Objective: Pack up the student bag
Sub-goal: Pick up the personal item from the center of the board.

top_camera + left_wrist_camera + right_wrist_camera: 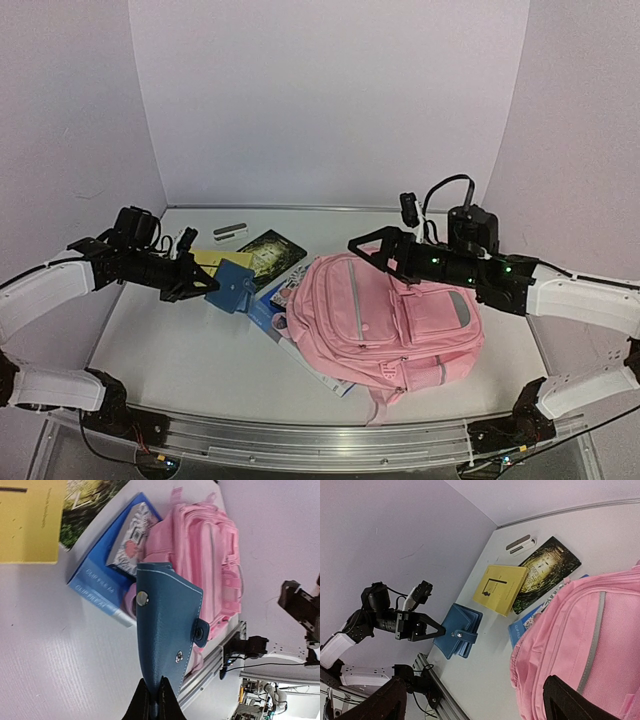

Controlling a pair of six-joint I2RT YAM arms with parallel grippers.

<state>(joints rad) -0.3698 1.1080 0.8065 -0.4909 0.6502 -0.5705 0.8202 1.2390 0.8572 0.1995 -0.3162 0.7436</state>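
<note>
Left gripper [207,285] is clamped on the blue wallet [233,286], just left of the student bag [390,320]. The bag lies flat on the table [180,370]. Right gripper [372,256] hangs over the bag's far edge, jaws wide apart.

Left arm [45,287] & right arm [590,300] — white shells over the long links, black joints. Left pincer [204,284] & right pincer [368,254]: black, angular fingers. Right wrist has green LEDs [505,268], a looped black cable [452,182] — small cam [408,208] alongside.
</note>
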